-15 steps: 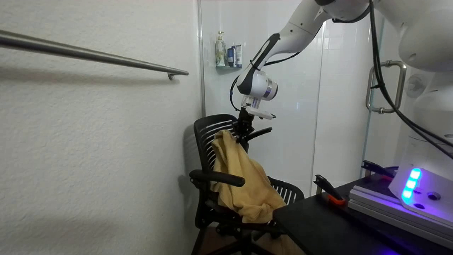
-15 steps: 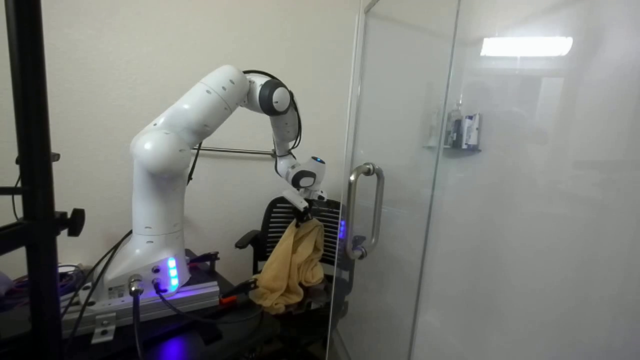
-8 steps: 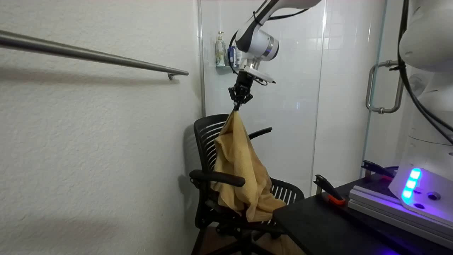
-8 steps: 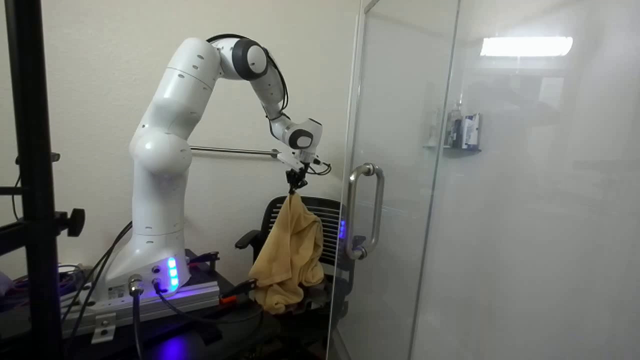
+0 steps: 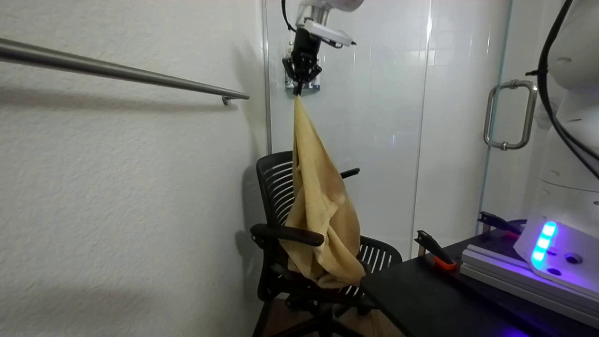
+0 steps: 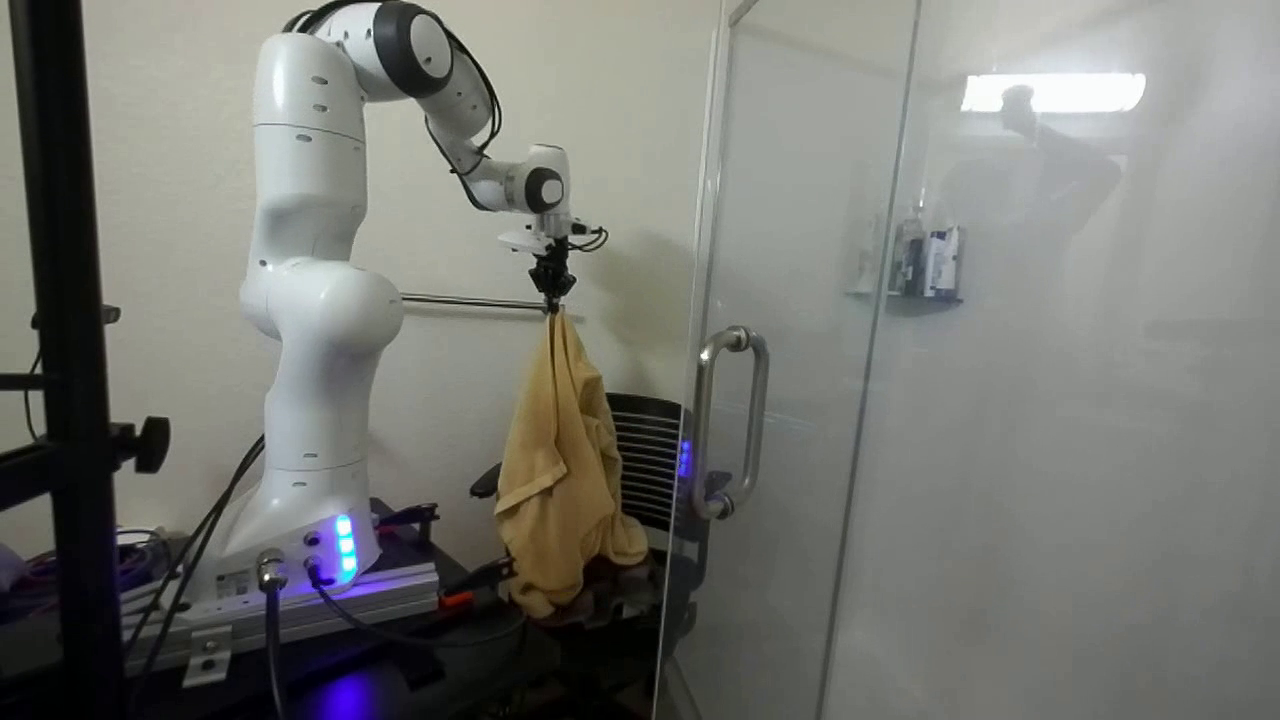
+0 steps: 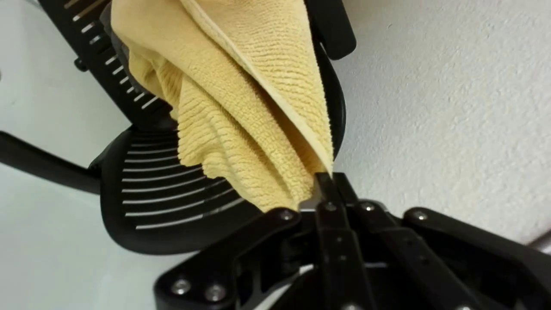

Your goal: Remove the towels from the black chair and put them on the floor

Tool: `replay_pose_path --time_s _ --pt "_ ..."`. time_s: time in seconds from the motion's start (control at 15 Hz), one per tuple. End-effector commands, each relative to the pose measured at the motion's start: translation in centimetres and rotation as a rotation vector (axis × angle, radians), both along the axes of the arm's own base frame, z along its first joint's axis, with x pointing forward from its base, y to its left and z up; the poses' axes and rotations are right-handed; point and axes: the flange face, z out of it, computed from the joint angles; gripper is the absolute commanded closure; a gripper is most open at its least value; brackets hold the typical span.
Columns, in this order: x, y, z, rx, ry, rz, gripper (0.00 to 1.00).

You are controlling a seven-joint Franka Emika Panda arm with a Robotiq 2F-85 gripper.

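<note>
The tan towel [image 5: 323, 210] hangs stretched from my gripper [image 5: 298, 91]. Its lower part still rests on or just over the seat of the black chair [image 5: 276, 187]. In an exterior view, the gripper [image 6: 553, 305] is above the chair's backrest [image 6: 650, 460], with the towel [image 6: 565, 480] hanging below it. In the wrist view, the closed fingertips [image 7: 330, 175] pinch a corner of the tan towel [image 7: 241, 86], with the chair seat [image 7: 163, 206] behind. A grey cloth, likely the grey towel [image 6: 625, 595], shows partly on the seat under the tan towel; most of it is hidden.
A black table [image 5: 421, 295] with clamps [image 5: 435, 252] stands close to the chair's front. A metal bar [image 5: 140, 70] runs along the wall. A glass door with a handle [image 6: 735, 420] is beside the chair. A strip of floor [image 5: 374, 323] shows beneath the chair.
The gripper has risen well above the backrest with the tan towel's corner. The towel has been pulled up from a heap into a long hanging shape, its lower end lifting slightly.
</note>
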Motion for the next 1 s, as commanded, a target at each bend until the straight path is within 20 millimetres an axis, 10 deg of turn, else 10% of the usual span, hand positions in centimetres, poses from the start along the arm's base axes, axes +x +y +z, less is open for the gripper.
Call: replay_pose_path --time_s 0.0,0.53,0.93 --pt "-5.1 5.1 6.5 -0.082 -0.161 -0.046 0.99" --pt "-17.7 19.0 18.6 -0.108 -0.453 -0.043 0.99" --pt "-23.5 22.4 26.1 0.024 -0.584 -0.074 0.99"
